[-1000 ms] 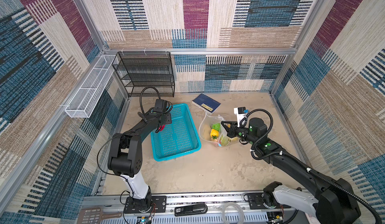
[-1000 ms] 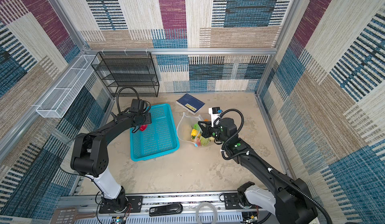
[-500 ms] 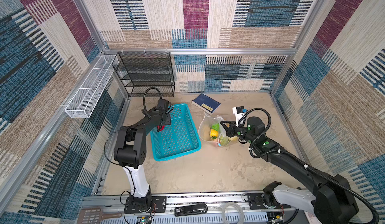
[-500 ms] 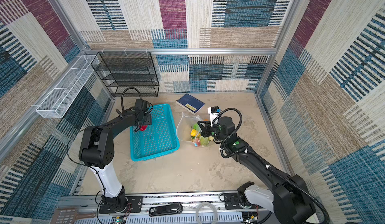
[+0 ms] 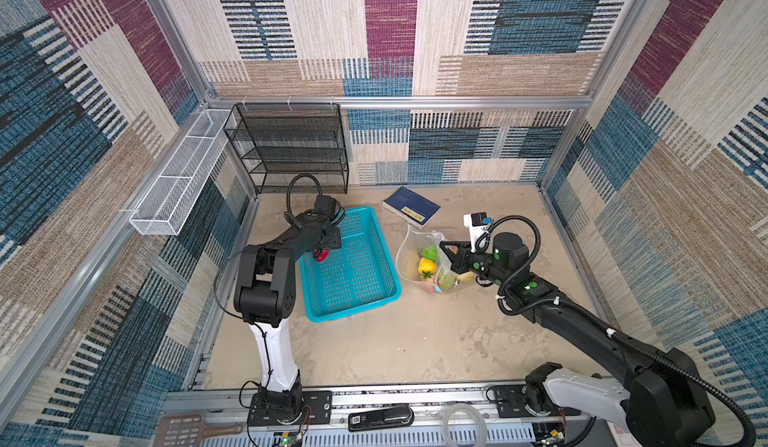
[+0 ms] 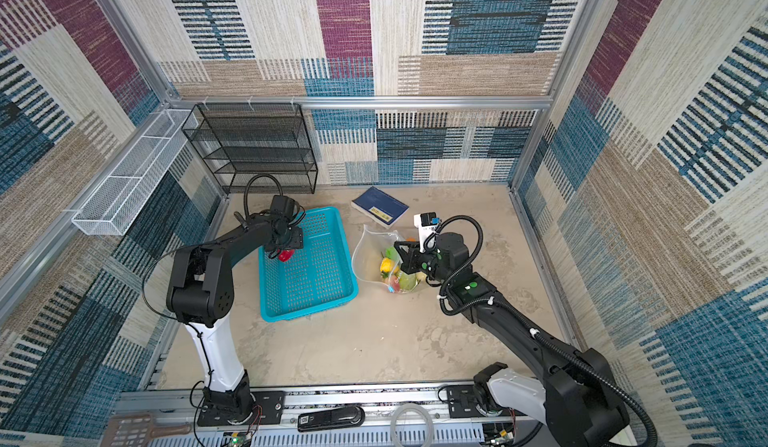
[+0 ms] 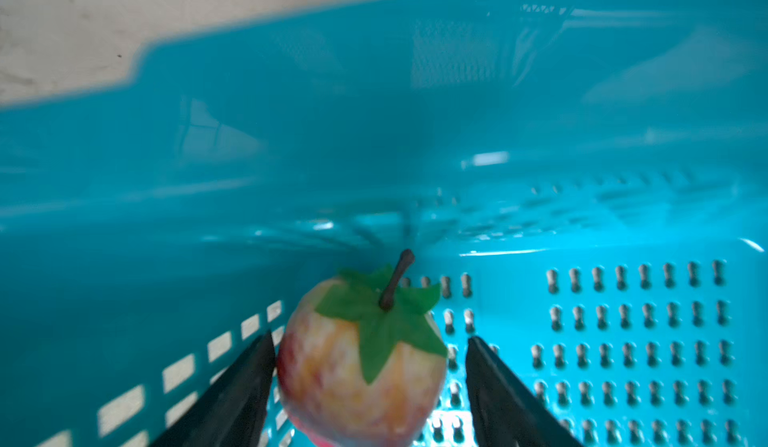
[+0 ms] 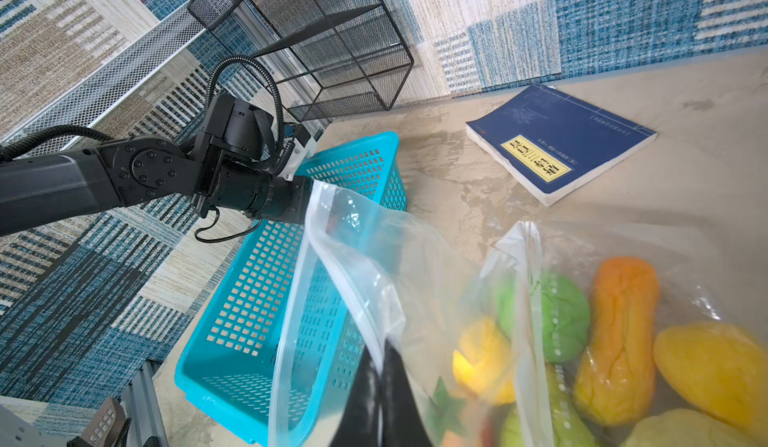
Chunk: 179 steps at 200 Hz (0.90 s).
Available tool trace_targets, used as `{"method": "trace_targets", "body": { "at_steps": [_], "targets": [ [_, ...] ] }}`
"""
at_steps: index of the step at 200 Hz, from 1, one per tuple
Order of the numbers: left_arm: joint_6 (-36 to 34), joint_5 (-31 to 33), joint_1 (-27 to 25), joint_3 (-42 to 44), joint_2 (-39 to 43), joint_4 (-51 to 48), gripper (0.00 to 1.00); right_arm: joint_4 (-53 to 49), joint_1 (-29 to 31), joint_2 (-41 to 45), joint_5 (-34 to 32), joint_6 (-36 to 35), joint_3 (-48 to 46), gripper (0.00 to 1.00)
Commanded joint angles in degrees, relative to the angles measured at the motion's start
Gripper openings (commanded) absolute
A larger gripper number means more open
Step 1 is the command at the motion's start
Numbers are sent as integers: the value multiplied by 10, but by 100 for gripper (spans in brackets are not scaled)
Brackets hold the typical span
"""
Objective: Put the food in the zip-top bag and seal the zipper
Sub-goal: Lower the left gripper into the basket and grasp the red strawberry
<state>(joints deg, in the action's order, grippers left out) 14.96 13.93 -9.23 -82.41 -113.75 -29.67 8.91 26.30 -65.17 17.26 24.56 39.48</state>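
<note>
While the zip-top bag (image 5: 409, 253) is being held: its clear mouth edge is being pinched by the right gripper (image 8: 380, 366), whose jaws are being pressed together on the plastic.
Bag's place: it is being rested on the table (image 5: 415, 341), just right of the teal basket (image 5: 353, 295), between that basket and the right arm.
Zipper (image 8: 528, 299): the whitish strip is being shown parted, and the mouth is being gaped toward the basket.
Food in the bag: a green ball (image 8: 557, 320), an orange piece (image 8: 623, 332) and a yellow lemon (image 8: 482, 357) are being seen through the plastic among other pieces.
Apple (image 7: 361, 361): it is being left lying on the basket floor near the basket's far left corner, with brown stem and green leaves showing.
Left gripper (image 7: 369, 339): its jaws are being held spread around the apple, one finger just beside the fruit, the other apart from it.
Blue book (image 5: 411, 208): it is being left flat near the table's far edge, beyond the bag.
Black wire rack (image 5: 291, 149): it is being stood at the table's far left corner.
</note>
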Motion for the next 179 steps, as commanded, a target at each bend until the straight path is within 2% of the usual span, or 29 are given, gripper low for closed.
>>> {"method": "trace_targets", "body": {
  "at_steps": [1,123,179],
  "targets": [
    [-5,-18,1,-10,-6,-22,74,2,1,3,-11,-4,6,0],
    [-11,-36,1,-42,-36,-53,70,0,1,6,-14,-5,7,0],
    [-11,-38,1,-41,-33,-54,58,0,1,5,-14,-6,10,0]
  ]
}}
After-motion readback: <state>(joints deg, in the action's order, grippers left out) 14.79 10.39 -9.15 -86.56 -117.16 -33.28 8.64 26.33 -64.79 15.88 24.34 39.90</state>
